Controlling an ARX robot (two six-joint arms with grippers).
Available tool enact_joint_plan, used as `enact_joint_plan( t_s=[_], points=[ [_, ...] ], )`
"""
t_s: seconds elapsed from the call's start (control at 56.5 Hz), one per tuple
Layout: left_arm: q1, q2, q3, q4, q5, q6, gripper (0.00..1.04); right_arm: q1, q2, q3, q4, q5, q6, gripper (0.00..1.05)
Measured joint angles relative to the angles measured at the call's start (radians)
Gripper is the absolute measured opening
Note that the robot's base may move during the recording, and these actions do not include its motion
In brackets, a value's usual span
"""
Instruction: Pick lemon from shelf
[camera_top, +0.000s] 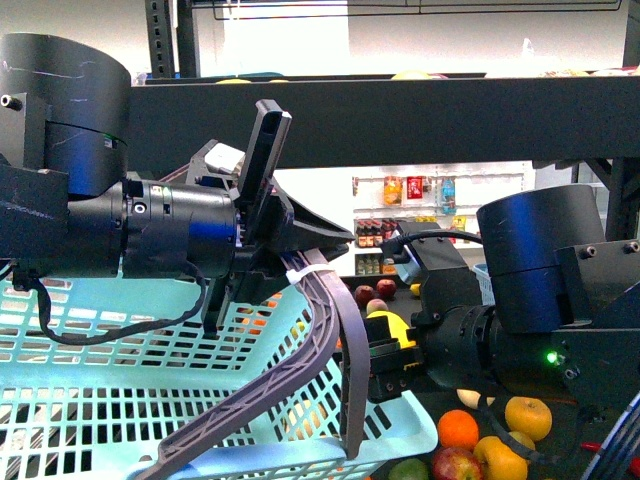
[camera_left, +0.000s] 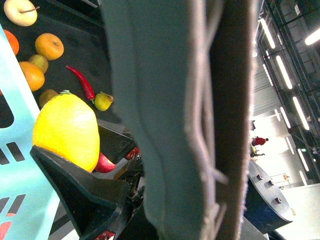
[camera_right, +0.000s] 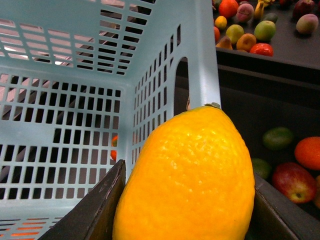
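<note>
Black shelf decking spanned the front view while the right gripper clamped the lemon just beside the blue basket, its pebbled skin plain only from the wrist; the left gripper was unclear, open or closed.

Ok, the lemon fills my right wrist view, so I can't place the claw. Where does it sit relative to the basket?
Observer: In the front view, the right claw holds the lemon just right of the grey handle of the basket.
Operator: Where is the other arm?
Observer: The left claw is up at the top of that handle. I cannot tell whether it grips it.
Operator: Anything overhead?
Observer: A dark deck of the shelf runs across above both arms.
</note>
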Motion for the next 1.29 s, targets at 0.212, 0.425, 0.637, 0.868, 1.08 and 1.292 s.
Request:
enact_joint_plan(
  t_s=[0.212, 0.425, 0.637, 0.868, 1.08, 1.292],
  points=[
    [0.000, 0.000, 0.000, 0.000, 0.002, 0.000, 0.08, 0.021, 0.002, 0.000, -0.010, -0.013, 0.052, 0.66],
    [0.000, 0.000, 0.000, -0.002, -0.002, -0.003, 0.08, 0.024, 0.008, 0.011, -0.022, -0.014, 0.097, 0.95],
    [0.000, 0.002, 0.000, -0.003, 0.000, -0.007, 0.08, 0.011, 0.009, 0.013, -0.014, -0.008, 0.147, 0.97],
    [0.000, 0.002, 0.000, -0.003, -0.001, -0.004, 0.08, -0.108, -0.011, 0.009, 0.002, -0.007, 0.206, 0.97],
    [0.000, 0.002, 0.000, -0.003, -0.001, -0.007, 0.08, -0.245, 0.048, 0.006, -0.056, 0.093, 0.117, 0.97],
    [0.000, 0.002, 0.000, -0.003, 0.001, -0.006, 0.08, -0.275, 0.273, 0.008, -0.170, 0.194, 0.003, 0.97]
  ],
)
